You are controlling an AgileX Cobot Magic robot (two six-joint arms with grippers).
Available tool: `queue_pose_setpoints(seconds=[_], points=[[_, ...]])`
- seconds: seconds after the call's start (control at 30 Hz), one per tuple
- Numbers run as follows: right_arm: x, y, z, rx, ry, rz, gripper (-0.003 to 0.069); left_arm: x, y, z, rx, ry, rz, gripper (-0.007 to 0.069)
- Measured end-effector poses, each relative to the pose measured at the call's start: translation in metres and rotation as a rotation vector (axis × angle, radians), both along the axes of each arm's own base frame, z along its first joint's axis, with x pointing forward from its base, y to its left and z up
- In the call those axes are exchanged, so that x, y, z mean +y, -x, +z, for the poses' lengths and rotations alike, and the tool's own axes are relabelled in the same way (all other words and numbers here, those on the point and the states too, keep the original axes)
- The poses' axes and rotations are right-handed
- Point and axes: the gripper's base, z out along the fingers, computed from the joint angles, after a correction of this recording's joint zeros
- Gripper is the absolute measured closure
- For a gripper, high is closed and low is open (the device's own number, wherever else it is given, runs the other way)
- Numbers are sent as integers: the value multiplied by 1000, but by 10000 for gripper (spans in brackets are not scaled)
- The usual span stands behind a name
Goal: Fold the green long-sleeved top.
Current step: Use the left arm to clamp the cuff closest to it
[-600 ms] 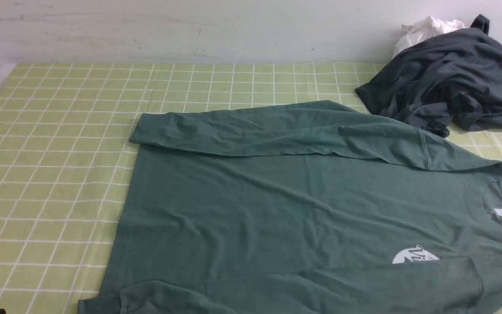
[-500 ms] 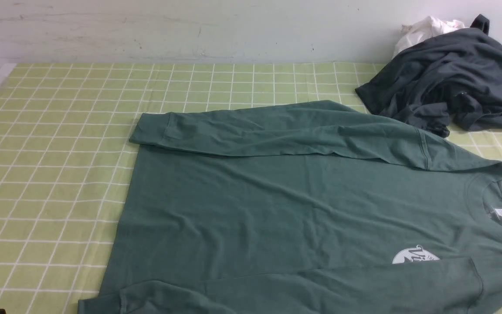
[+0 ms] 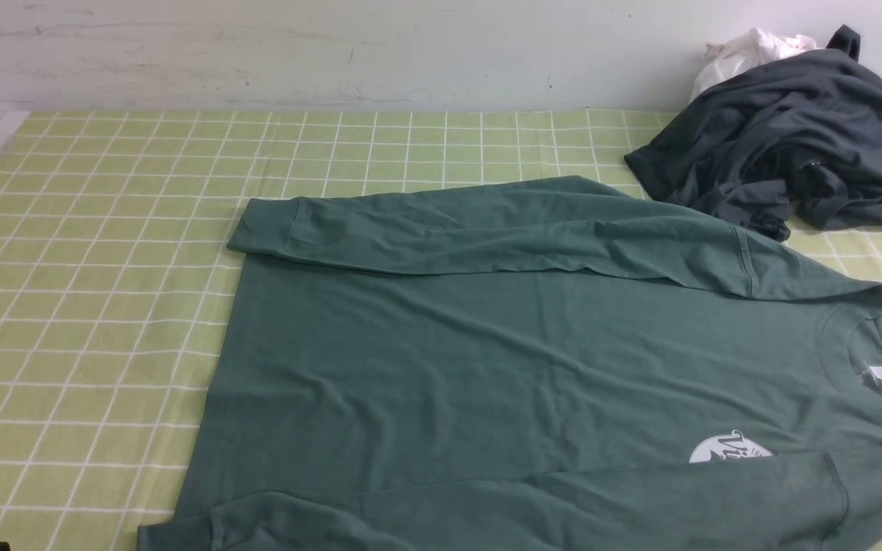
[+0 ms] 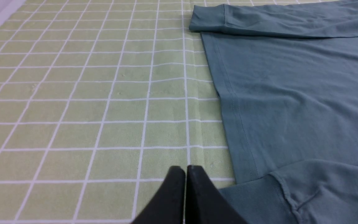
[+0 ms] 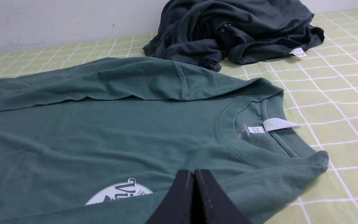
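Observation:
The green long-sleeved top [image 3: 502,360] lies flat on the checked cloth, neck to the right, hem to the left, both sleeves folded in over the body. Its white logo [image 3: 728,449] peeks out beside the near sleeve. My left gripper [image 4: 185,168] is shut and empty, hovering over the cloth just off the near cuff [image 4: 259,199] by the hem corner. My right gripper [image 5: 194,171] is shut too, empty, above the near shoulder close to the collar [image 5: 244,149] and neck label [image 5: 273,125]. Neither gripper shows in the front view, apart from a dark speck at its bottom left corner.
A dark charcoal garment [image 3: 785,153] is heaped at the back right, with a white cloth [image 3: 747,53] behind it against the wall. The green checked tablecloth [image 3: 89,306] stretches to the left of the top, and the wall runs along the far edge.

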Motion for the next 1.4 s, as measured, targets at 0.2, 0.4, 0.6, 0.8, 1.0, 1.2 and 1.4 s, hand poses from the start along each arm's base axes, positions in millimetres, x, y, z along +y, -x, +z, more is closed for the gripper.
queue_pose_setpoints(seconds=[0.2, 0.4, 0.6, 0.8, 1.0, 1.2, 1.4], points=[[0, 0, 0, 0, 0, 0, 673, 0, 0, 0, 0, 0, 0, 629], [0, 0, 0, 0, 0, 0, 673, 0, 0, 0, 0, -10, 0, 629], [0, 0, 0, 0, 0, 0, 673, 1, 0, 0, -4, -19, 0, 629], [0, -1, 4, -57, -4, -3, 673, 2, -3, 14, -157, -21, 12, 629], [-2, 0, 35, -403, 8, -23, 673, 4, -3, 46, -513, -14, 42, 629], [-4, 15, 70, -825, -70, -26, 673, 6, 6, 72, -814, 59, 60, 629], [1, 28, 94, -1010, -70, 29, 673, 4, 19, 116, -1001, 225, 1, 629]])
